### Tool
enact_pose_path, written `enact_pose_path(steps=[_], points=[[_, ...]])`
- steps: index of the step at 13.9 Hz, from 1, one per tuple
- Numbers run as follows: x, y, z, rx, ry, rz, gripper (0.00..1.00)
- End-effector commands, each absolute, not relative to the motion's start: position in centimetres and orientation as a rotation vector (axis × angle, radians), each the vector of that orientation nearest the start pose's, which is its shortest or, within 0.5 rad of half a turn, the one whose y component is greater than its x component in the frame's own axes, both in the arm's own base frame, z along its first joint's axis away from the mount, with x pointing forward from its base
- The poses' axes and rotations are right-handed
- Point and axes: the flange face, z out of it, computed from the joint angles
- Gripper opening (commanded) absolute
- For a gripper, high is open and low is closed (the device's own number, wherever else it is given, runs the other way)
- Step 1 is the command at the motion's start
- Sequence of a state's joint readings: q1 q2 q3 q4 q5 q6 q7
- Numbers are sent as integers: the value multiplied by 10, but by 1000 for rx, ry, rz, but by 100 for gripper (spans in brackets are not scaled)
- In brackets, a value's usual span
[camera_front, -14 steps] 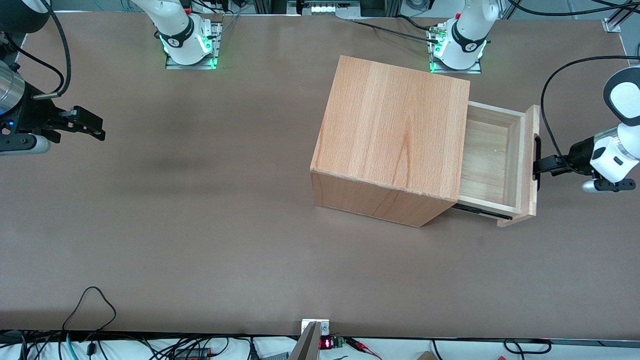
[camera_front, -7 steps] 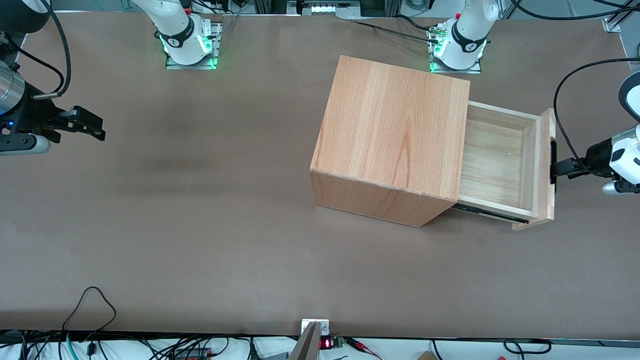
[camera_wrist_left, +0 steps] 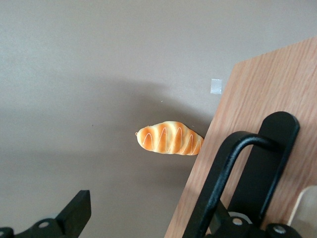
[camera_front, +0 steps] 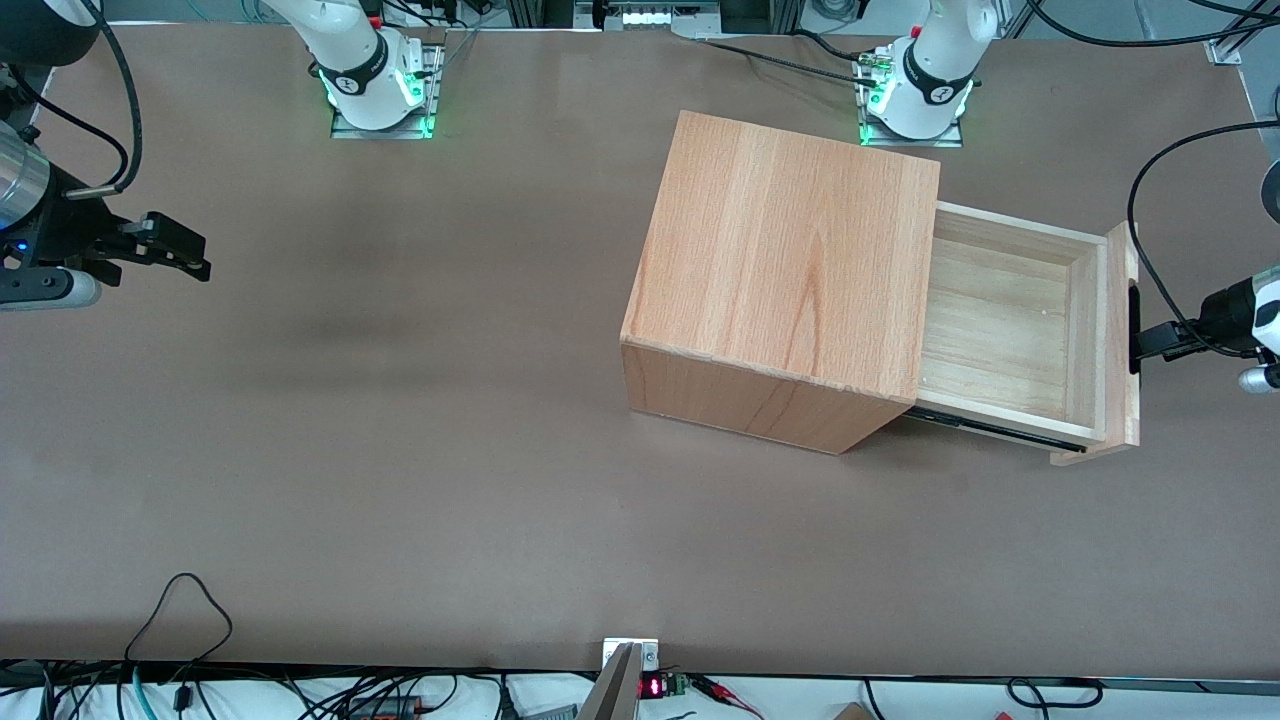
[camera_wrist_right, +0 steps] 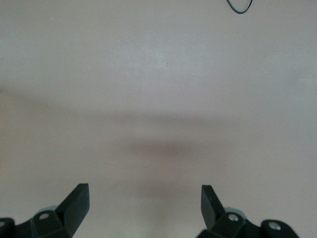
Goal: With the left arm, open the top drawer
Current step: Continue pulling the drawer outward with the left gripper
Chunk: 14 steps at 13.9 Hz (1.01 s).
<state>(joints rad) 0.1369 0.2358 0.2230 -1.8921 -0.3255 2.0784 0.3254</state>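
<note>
The top drawer (camera_front: 1010, 335) stands pulled well out of the wooden box (camera_front: 790, 260), its pale tray bare inside. Its front panel (camera_front: 1122, 350) carries the black bar handle (camera_front: 1135, 330). The left arm (camera_front: 1245, 310) reaches in from the working arm's end of the table, and its black gripper (camera_front: 1150, 342) sits against the handle. In the left wrist view the gripper (camera_wrist_left: 146, 210) is open. One finger (camera_wrist_left: 77, 213) hangs free over the table. The other is hidden by the handle (camera_wrist_left: 233, 168), which crosses the panel (camera_wrist_left: 247, 99).
A striped orange bread toy (camera_wrist_left: 170, 139) lies on the brown table (camera_front: 400, 400) close to the drawer's front panel, with a small white square (camera_wrist_left: 215, 86) beside it. The two arm bases (camera_front: 915, 95) stand farther from the front camera than the box.
The drawer has slid farther out of the box toward the working arm's end of the table. The left gripper has moved back the same way, staying at the handle.
</note>
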Motion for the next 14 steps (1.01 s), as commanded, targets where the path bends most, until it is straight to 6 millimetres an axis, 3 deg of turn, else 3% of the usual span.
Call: enact_pose_path(steps=[1,8,12,14], points=[[592,210,377,-3293,-325,-120,100],[593,206,408,-3297,-471,-112,100],[594,199,437,-3310,-547,-9,100],[590,195,467,-3282,-544,34,100]])
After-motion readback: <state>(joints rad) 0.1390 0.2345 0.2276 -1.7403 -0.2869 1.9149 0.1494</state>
